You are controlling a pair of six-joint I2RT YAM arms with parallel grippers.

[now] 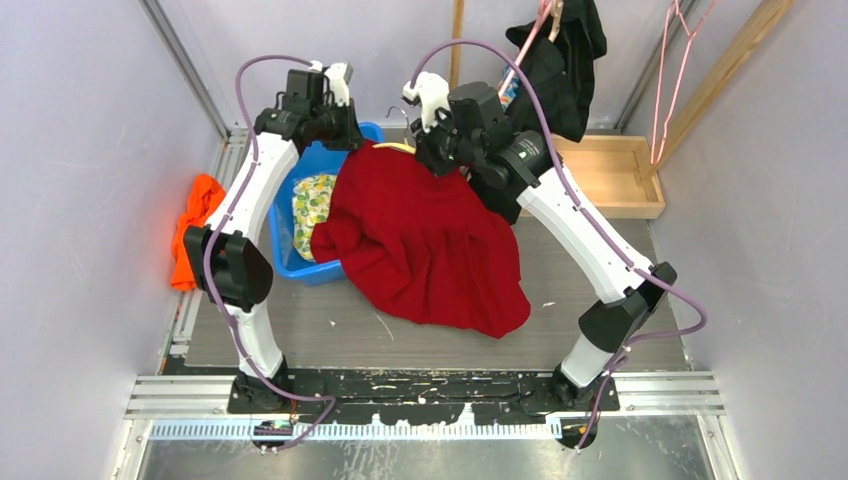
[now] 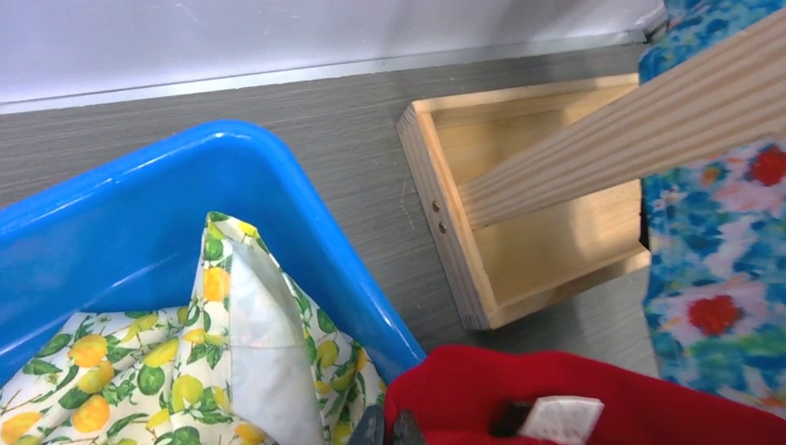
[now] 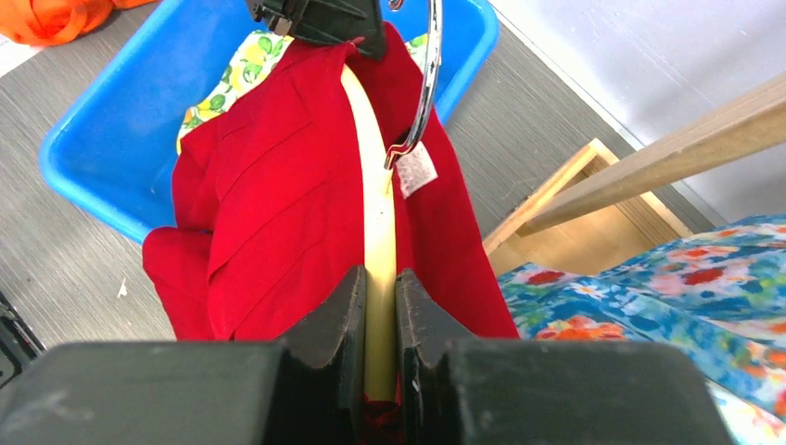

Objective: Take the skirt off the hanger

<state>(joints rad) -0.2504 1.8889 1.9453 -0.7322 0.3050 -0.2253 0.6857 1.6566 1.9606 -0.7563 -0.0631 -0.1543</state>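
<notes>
A red skirt (image 1: pixel 420 240) hangs on a cream hanger (image 3: pixel 375 185) with a metal hook (image 3: pixel 428 83), draped from the blue bin's edge down onto the table. My right gripper (image 3: pixel 378 297) is shut on the hanger's cream bar, red cloth just below the jaws; from above it (image 1: pixel 430 150) sits at the skirt's top right. My left gripper (image 2: pixel 389 431) is pinched shut at the skirt's (image 2: pixel 575 389) upper edge beside a white label (image 2: pixel 561 417). The right wrist view shows it (image 3: pixel 320 19) clamping the red cloth (image 3: pixel 278 185) at the hanger's far end.
A blue bin (image 1: pixel 300 265) holds lemon-print cloth (image 1: pixel 312 200). An orange cloth (image 1: pixel 195 230) lies at the left wall. A wooden tray (image 1: pixel 610 175) with a slanting wooden post stands back right. Black clothing (image 1: pixel 565 60) and pink hangers (image 1: pixel 670 80) hang at the back. A floral garment (image 3: pixel 667 278) hangs near the tray.
</notes>
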